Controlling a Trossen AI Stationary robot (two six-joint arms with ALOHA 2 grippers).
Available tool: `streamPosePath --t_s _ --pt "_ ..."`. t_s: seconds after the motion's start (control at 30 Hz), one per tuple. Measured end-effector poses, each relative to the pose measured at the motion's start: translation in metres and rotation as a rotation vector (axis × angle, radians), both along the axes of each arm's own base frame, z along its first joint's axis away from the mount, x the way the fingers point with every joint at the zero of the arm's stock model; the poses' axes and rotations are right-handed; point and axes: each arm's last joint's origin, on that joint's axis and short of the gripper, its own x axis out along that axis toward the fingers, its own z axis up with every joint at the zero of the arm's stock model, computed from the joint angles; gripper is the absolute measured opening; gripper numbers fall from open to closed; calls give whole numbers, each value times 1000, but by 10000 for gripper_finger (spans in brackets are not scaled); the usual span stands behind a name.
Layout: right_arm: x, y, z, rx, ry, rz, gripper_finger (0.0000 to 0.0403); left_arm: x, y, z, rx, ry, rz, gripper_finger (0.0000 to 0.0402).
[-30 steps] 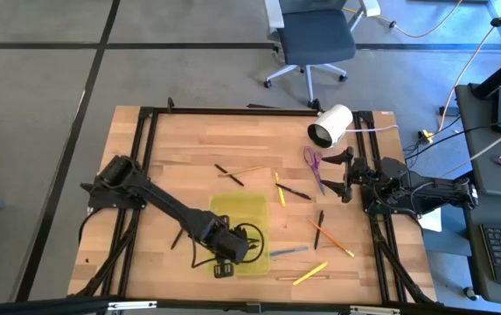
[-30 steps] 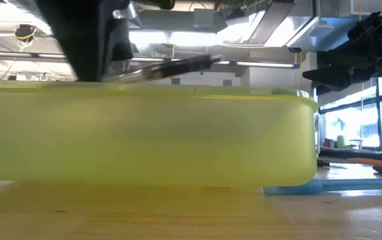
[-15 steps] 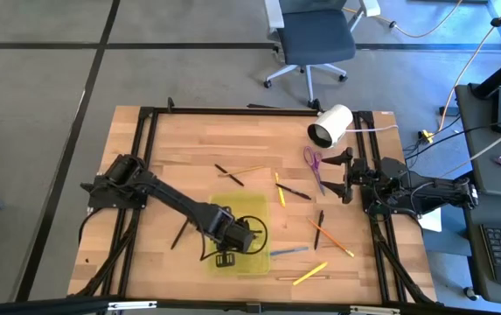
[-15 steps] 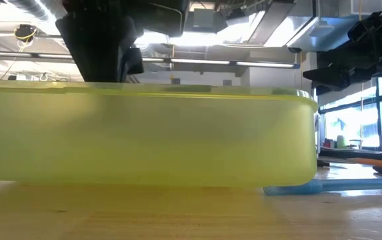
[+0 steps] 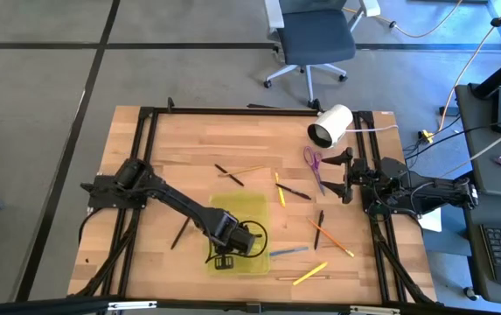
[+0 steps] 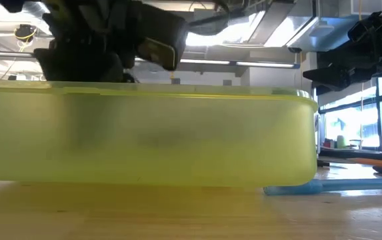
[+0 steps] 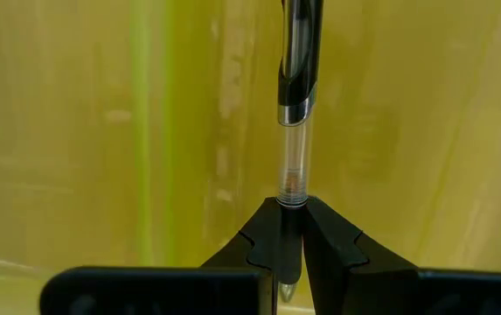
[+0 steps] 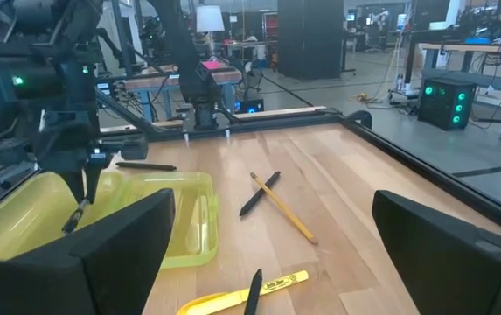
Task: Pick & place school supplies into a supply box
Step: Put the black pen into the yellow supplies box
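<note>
The supply box [image 5: 252, 210], a flat translucent yellow-green case, lies open near the table's front middle; in the low view the box [image 6: 177, 140] spans most of the picture's width. My left gripper [image 5: 231, 236] hangs over the box's near half, pointing down, shut on a pen [image 7: 295, 131] with a clear barrel and a black clip. Other school supplies lie loose on the wood: purple scissors [image 5: 314, 166], a blue pen [image 5: 289, 252], a yellow pen [image 5: 309, 273], an orange pencil [image 5: 331, 237] and black pens [image 5: 228, 175]. My right gripper [image 5: 348, 175] waits open at the right edge. My left gripper pinches the pen's clear barrel [image 7: 292, 194] between its two fingers, close to the pen's writing tip. The fingers come from above, pointing down. In the right wrist view the pen [image 8: 75, 217] slants down below the fingers inside the box. Whether its end touches the box floor, I cannot tell.
A white cylinder [image 5: 330, 125] lies at the far right by the frame. A black pen [image 5: 180, 233] lies left of the box, another black pen [image 5: 319, 218] right of it. A black metal frame [image 5: 233, 111] edges the table. An office chair [image 5: 316, 39] stands beyond the far edge.
My left gripper has sunk toward the box and gone a little toward the table's far edge, staying shut on the pen. The pen, which showed above the box rim in the low view, has gone down behind the box wall.
</note>
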Motion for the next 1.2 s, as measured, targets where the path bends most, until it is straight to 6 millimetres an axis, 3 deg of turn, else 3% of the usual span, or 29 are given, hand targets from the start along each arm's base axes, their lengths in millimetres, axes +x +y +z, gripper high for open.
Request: streamPosePath --t_s 0.4,0.8,1.2 --pt "0 0 0 -1 0 0 391 2 -1 -3 1 -11 11 56" --pt "0 0 0 -1 1 0 391 4 -2 -3 -14 -29 10 65" --pt "0 0 0 -1 0 0 391 0 1 -2 11 7 22 194"
